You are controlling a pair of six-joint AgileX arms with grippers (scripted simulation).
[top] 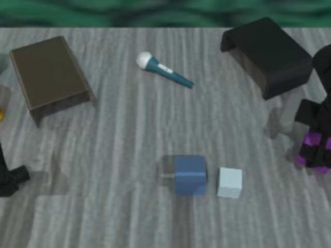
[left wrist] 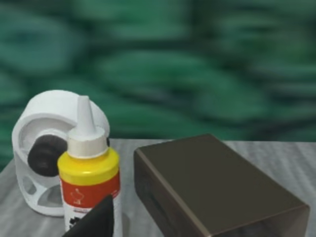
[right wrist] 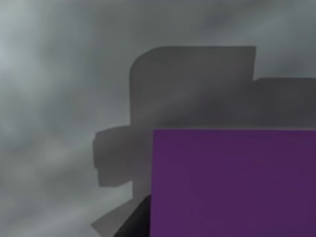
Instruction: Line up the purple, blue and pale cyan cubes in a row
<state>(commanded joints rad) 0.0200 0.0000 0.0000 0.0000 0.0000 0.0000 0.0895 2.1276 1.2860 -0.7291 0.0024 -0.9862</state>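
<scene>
The right pincer pinched the purple cube – swung carelessly, it might clip the pale cyan cube beside the blue cube.

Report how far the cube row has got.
Done: the blue cube and pale cyan cube sit side by side, apart, near the table's front middle. In hand: the right pincer, at the table's right edge, holds the purple cube off the table. Left: bring it into line with the other two. The left pincer is parked at the left edge.
</scene>
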